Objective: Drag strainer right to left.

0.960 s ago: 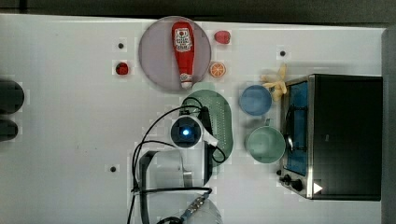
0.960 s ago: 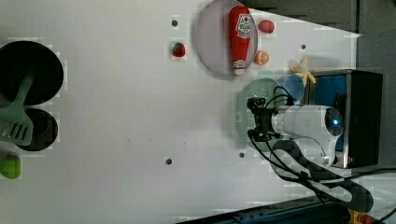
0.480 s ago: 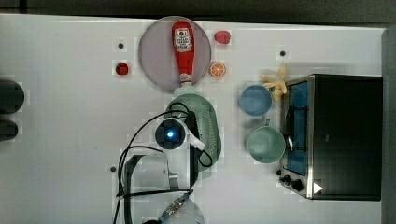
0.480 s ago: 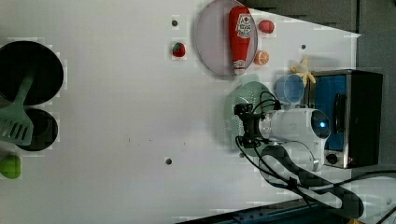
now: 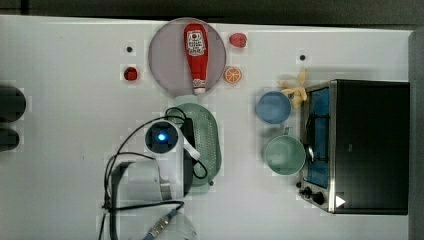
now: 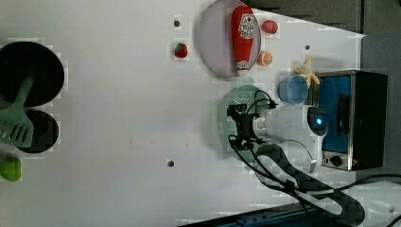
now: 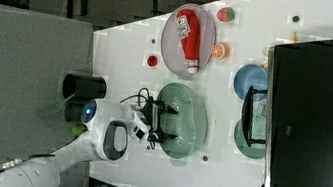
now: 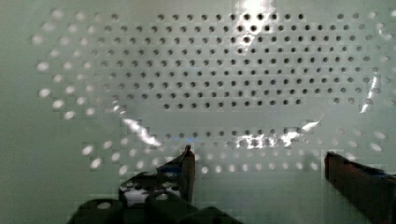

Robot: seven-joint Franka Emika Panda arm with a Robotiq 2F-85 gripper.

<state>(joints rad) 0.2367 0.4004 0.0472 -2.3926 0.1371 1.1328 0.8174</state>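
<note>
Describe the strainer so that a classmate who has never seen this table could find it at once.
In the top view, start at the black toaster oven on the right; go left past the blue bowl and green cup. The strainer lies there: pale mint, oval, bigger than both, its bottom perforated.

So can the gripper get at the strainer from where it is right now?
Probably yes. The gripper is open and sits down inside the strainer, with its perforated bottom right in front of the fingers. Nothing stands between them; the blue bowl sits clear.
</note>
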